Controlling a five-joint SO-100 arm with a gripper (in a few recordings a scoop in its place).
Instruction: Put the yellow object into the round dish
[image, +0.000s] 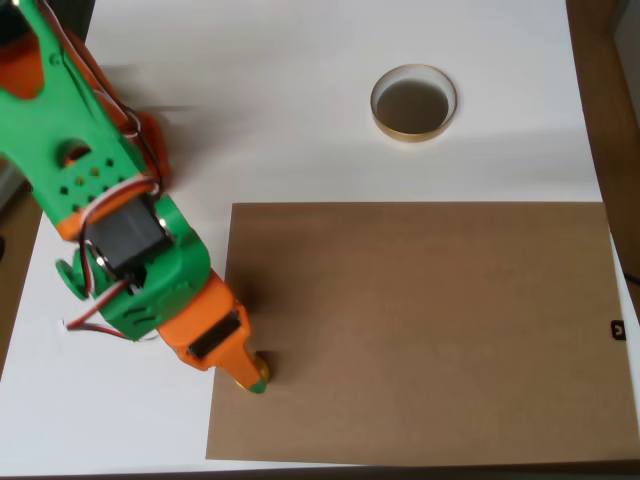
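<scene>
The round dish (413, 103), with a pale tan rim and a dark inside, stands on the white table at the upper right of the overhead view. My green and orange gripper (251, 379) points down at the left edge of the brown board, far from the dish. A sliver of the yellow object (243, 381) shows at the fingertips, pinched between the orange finger and the green fingertip (261, 377). The fingers stand close together on it. Most of the yellow piece is hidden under the gripper.
A large brown board (420, 330) covers the lower right of the white table (300, 100). The arm's green body (90, 170) crosses the upper left. A wooden surface (610, 90) borders the table on the right.
</scene>
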